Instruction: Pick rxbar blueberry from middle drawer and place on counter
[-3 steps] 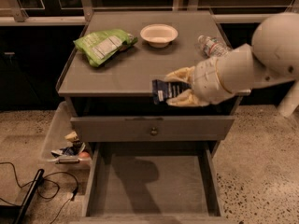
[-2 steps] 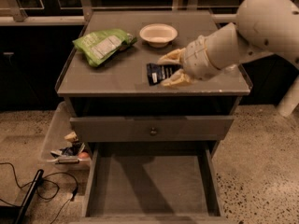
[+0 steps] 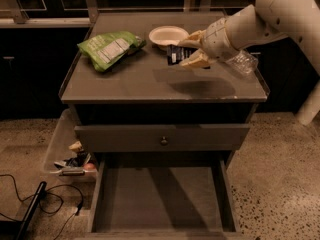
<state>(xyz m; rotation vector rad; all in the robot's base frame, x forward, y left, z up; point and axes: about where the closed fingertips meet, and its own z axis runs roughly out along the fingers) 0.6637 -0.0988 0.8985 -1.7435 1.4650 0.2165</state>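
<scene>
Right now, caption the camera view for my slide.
Gripper holds the rxbar blueberry above the counter, middle drawer open below.

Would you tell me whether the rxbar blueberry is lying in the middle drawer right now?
No, the hand grips the rxbar blueberry over the counter, near the white bowl.

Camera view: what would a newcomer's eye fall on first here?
The big pale arm at the upper right, with its hand shut on the dark rxbar blueberry just above the counter, beside the white bowl. Next, the green bag lying on the counter's left part, and the middle drawer pulled open at the bottom.
</scene>
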